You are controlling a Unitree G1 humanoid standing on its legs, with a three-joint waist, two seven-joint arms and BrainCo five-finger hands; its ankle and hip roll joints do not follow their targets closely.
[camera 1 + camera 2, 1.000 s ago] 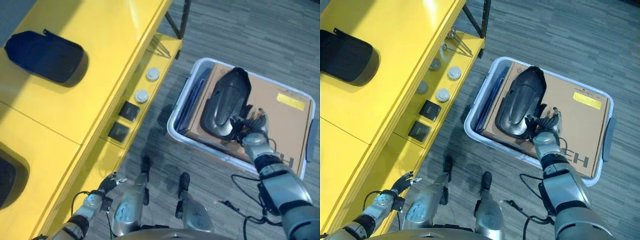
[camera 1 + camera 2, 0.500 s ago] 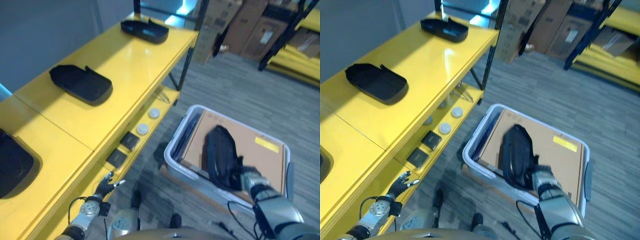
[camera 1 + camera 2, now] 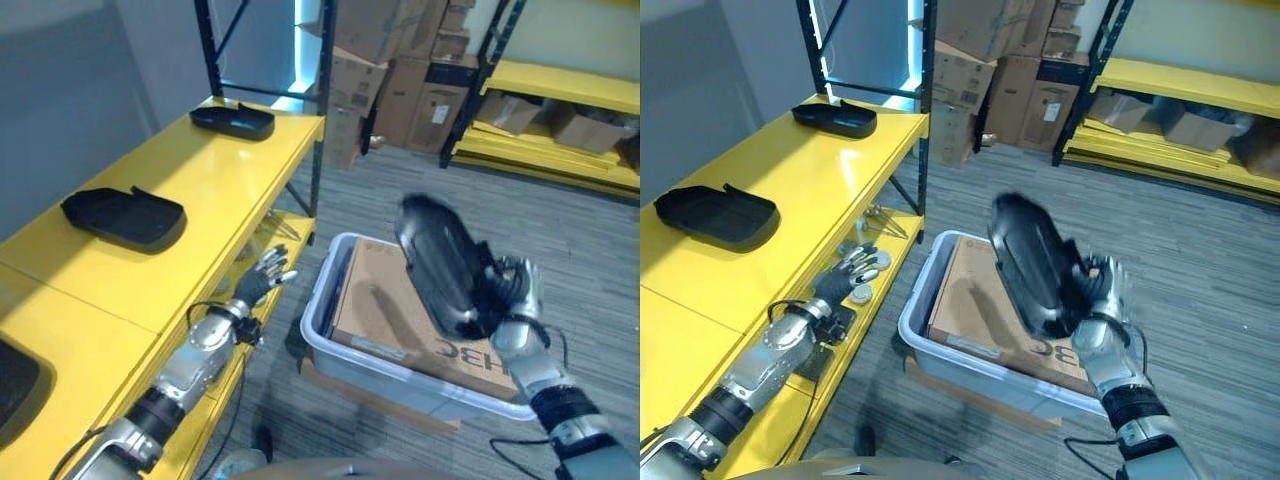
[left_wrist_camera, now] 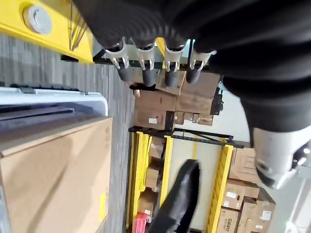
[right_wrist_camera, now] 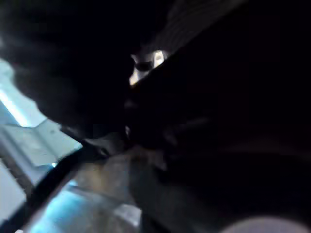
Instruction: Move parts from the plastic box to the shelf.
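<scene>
The right robot hand, clenched on the black part, has lifted it clear of the plastic box; shelf placement at ten o'clock comes next.

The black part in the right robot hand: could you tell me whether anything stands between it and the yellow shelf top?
Nothing visible does. The black part is held by the right robot hand above the plastic box. The left robot hand, open, hovers by the yellow shelf edge, below that path.
</scene>
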